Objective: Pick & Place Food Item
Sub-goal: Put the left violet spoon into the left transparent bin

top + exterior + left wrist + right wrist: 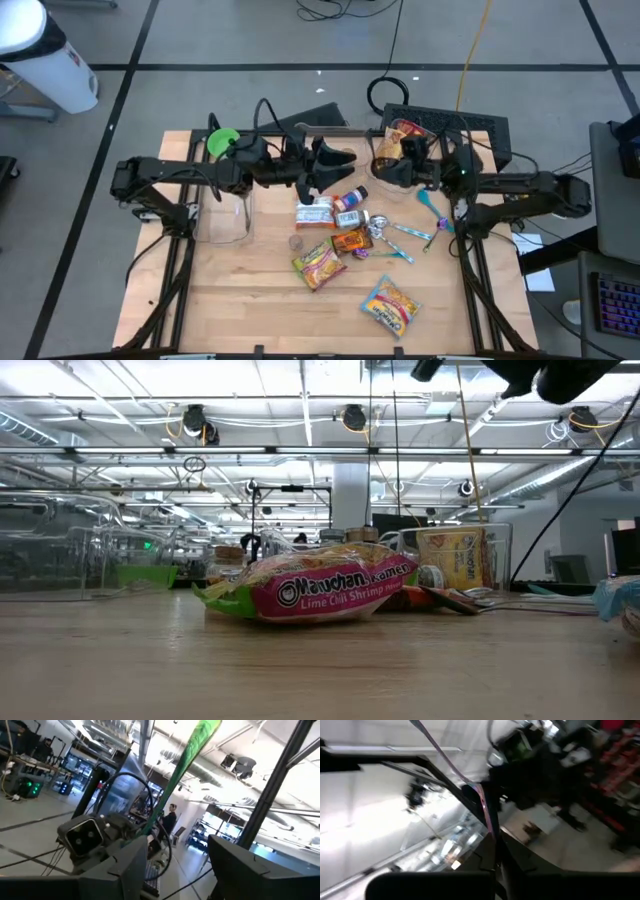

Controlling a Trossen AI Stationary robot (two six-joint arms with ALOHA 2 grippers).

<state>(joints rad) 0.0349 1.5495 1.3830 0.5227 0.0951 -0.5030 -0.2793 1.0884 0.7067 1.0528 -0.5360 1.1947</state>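
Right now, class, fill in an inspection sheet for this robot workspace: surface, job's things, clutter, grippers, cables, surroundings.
Surface: wooden table, bare at the near edge.
Job's things: ramen packets, small jars and packs mid-table; clear containers left, one at the back holding a packet.
Clutter: teal utensils, metal scoop.
Grippers: left gripper raised, open, empty; right gripper raised, shut.
Cables: black loops and yellow lead on the floor behind.
Surroundings: white bin, keyboard.

The high view looks straight down on the table point(250, 300); the low view skims it (sharing the ramen packet point(310, 592)); wrist views tilt roomward.
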